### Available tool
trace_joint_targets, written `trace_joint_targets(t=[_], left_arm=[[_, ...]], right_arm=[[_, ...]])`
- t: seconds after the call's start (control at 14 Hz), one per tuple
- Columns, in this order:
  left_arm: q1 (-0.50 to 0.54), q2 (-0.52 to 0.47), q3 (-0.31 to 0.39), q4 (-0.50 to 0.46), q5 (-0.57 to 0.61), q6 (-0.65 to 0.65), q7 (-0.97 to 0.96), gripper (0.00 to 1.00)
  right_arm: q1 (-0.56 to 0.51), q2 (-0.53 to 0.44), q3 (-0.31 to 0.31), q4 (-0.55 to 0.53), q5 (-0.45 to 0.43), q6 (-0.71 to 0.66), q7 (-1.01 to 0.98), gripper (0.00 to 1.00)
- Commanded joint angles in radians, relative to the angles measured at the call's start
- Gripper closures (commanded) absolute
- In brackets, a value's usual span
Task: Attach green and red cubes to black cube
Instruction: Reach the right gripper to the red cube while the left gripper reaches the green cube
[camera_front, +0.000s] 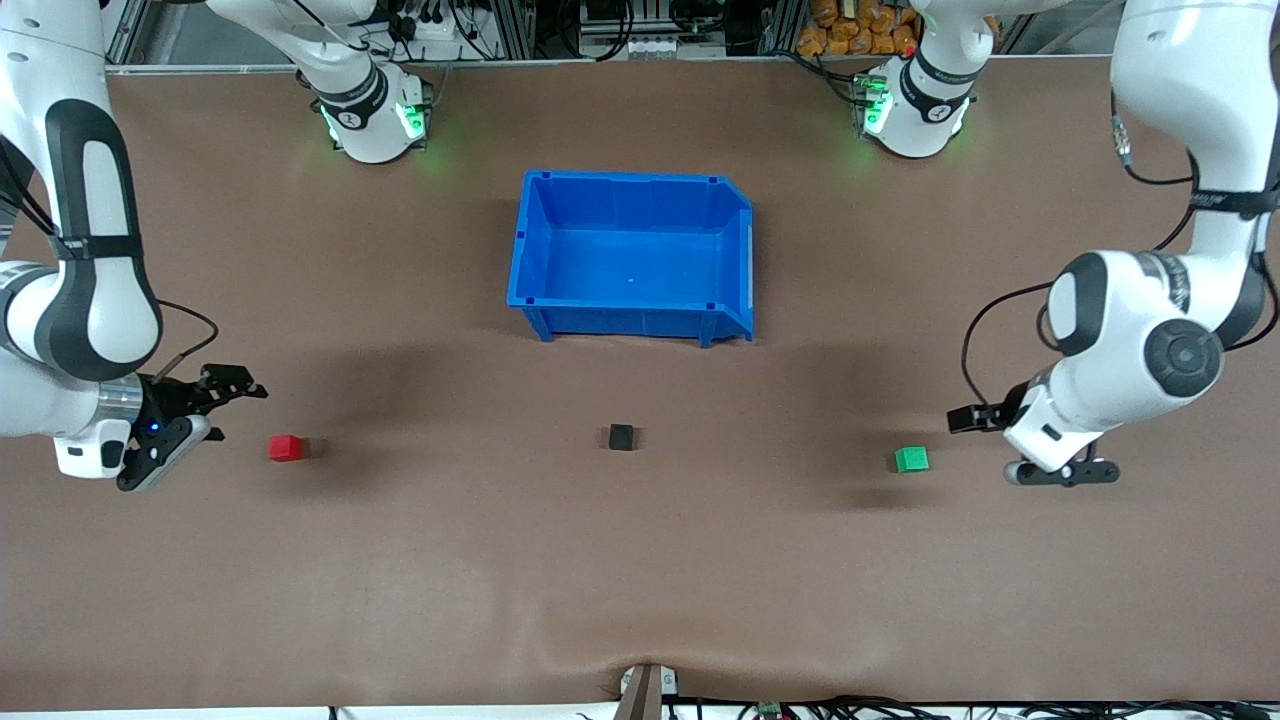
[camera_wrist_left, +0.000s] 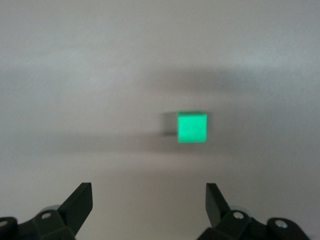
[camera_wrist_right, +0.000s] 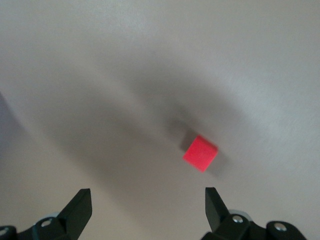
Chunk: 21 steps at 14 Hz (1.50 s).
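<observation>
The black cube sits alone on the brown table, midway between the arms and nearer the front camera than the blue bin. The red cube lies toward the right arm's end. My right gripper is open and empty, raised near it and not touching. The right wrist view shows the red cube ahead of the open right gripper. The green cube lies toward the left arm's end. My left gripper is open and empty beside it. The left wrist view shows the green cube ahead of the open left gripper.
A large empty blue plastic bin stands at mid-table, farther from the front camera than the black cube. The arm bases stand along the table's back edge. A small clamp sits at the table's front edge.
</observation>
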Motion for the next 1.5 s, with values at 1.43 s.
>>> trace_joint_targets(t=[1.43], left_arm=[[-0.041, 0.202, 0.002, 0.041, 0.012, 0.290, -0.025, 0.07]], right_arm=[[0.084, 0.206, 0.003, -0.021, -0.245, 0.259, 0.719, 0.00]])
